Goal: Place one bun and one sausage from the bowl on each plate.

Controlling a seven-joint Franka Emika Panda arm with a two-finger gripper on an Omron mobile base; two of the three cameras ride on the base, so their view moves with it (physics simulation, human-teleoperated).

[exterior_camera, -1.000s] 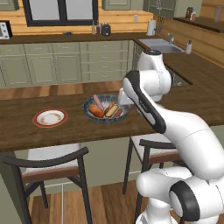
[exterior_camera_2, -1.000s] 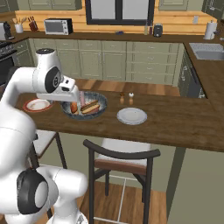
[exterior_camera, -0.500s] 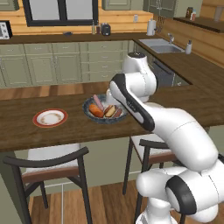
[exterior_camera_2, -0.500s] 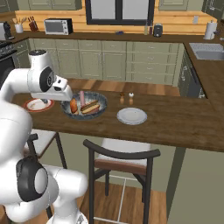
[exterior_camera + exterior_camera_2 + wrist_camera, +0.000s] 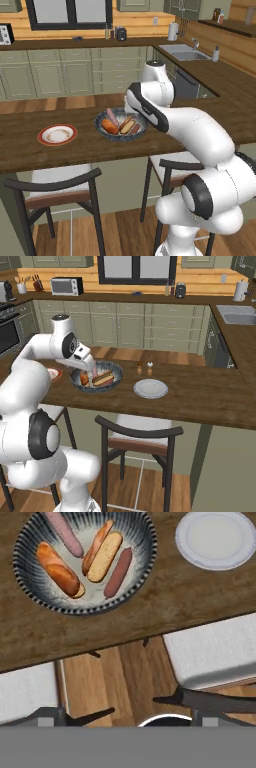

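Blue-grey bowl [image 5: 30, 587] on wooden counter [image 5: 165, 597] holds both buns [image 5: 57, 569] and both sausages [image 5: 118, 572]; white plate [image 5: 216, 538] beside, bare; pincer spread wide, gripping nothing.

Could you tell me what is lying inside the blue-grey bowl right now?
The bowl holds an orange-brown bun, a tan bun, a pink sausage and a reddish-brown sausage. Whatever lies beneath them is covered.
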